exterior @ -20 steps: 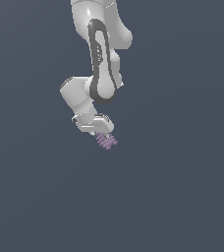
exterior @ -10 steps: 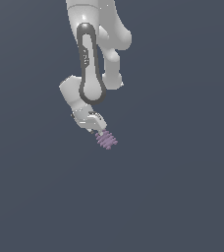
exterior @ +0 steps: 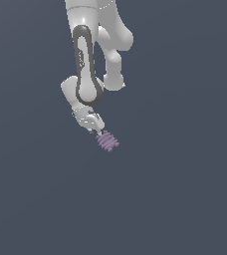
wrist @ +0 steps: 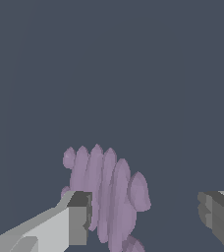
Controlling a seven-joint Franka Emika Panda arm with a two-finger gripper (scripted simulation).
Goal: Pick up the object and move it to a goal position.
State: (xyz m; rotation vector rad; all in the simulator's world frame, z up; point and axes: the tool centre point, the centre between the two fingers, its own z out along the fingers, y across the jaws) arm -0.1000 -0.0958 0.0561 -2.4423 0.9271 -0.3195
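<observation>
Since half a second ago, you can see the arm [exterior: 88, 69] has swung a little to the left in the exterior view, while the gripper [exterior: 99, 130] and the object [exterior: 108, 141] sit at almost the same spot in the frame as before. Looking at the exterior view, you find the white arm reaching down from the twelve o'clock edge, with the gripper at its lower end just above the frame's middle. The object, a small pale purple ridged lump, lies right at the gripper's tip, toward five o'clock from it, against the plain dark grey ground [exterior: 185, 199]. From this camera you cannot tell whether the fingers touch it, nor how far apart they stand. Turning to the wrist view, you see the two fingers spread well apart, one fingertip [wrist: 78, 219] pale grey with a dark pad and the other fingertip [wrist: 222, 216] far across the picture, so the jaws stand open and grip nothing. The object [wrist: 109, 197] shows here as a row of upright purple ribs with rounded tips, stacked side by side. It lies between the fingers but well off centre, close against the first fingertip, which overlaps its edge, and well apart from the second. Whether that near finger actually touches the ribs you cannot tell.
</observation>
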